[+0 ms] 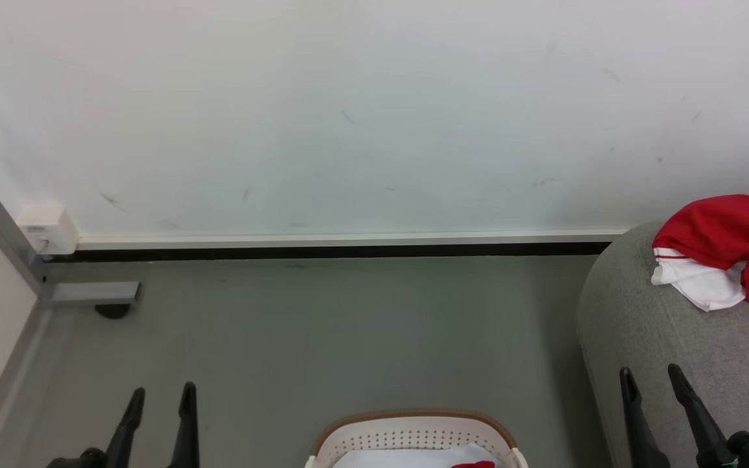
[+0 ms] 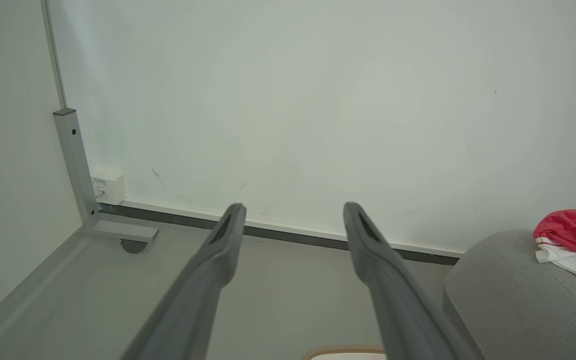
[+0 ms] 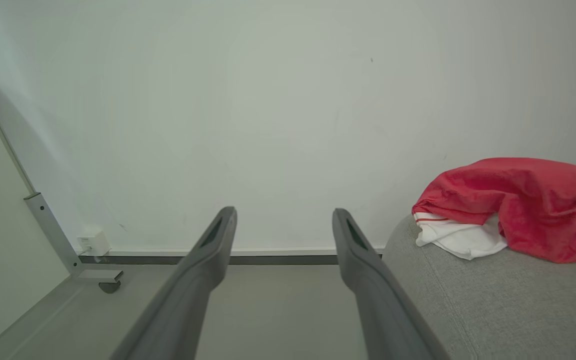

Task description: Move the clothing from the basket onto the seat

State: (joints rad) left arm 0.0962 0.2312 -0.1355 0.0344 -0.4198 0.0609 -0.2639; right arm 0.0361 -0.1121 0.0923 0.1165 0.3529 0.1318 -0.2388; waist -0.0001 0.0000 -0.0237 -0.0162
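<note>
A bright-red piece of clothing [image 1: 732, 244] with white trim lies on the grey seat [image 1: 660, 351] at the right, also in the left wrist view as clothing [image 2: 575, 235] and in the right wrist view as clothing [image 3: 518, 205]. The white perforated basket [image 1: 413, 439] with a brown rim sits at the bottom centre; white fabric and a bit of red clothing [image 1: 476, 464] show inside it. My left gripper [image 1: 160, 396] is open at the lower left, left of the basket, holding nothing. My right gripper [image 1: 653, 379] is open over the seat near its left edge, holding nothing.
A white wall with a baseboard [image 1: 348, 244] runs across the back. A grey metal frame leg with a caster [image 1: 91, 296] and a small white box [image 1: 46, 231] stand at the left corner. Grey floor [image 1: 322, 338] lies between the wall, basket and seat.
</note>
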